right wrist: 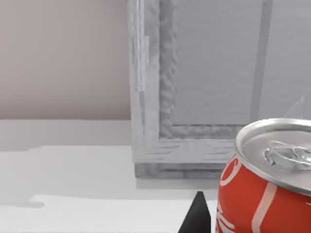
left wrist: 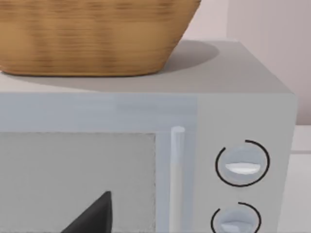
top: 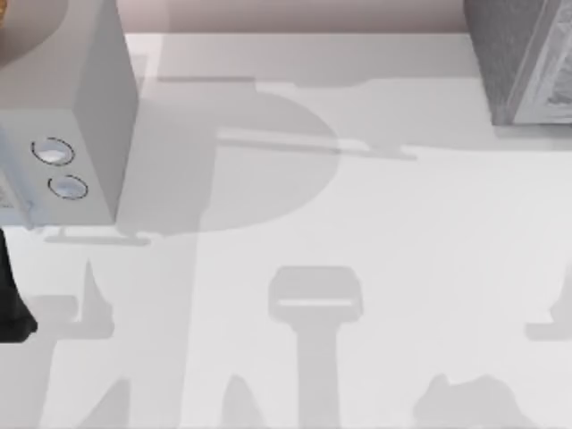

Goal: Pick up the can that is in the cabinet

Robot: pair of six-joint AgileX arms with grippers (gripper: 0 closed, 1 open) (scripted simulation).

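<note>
A red can [right wrist: 265, 194] with white lettering and a silver pull-tab top stands upright, very close in the right wrist view. It is in front of the grey cabinet [right wrist: 214, 82], outside it. A black part of my right gripper [right wrist: 197, 216] rises just beside the can; whether it touches the can cannot be told. In the top view the cabinet [top: 523, 63] stands at the table's back right corner. A black part of my left gripper [left wrist: 95, 216] sits low before the microwave door [left wrist: 77, 179]. My left arm [top: 11, 299] is at the table's left edge.
A grey microwave [top: 85, 134] with two round knobs [top: 54, 152] stands at the back left. A wicker basket [left wrist: 92, 36] sits on top of it. A pinkish wall [right wrist: 63, 58] runs behind the white table [top: 357, 232].
</note>
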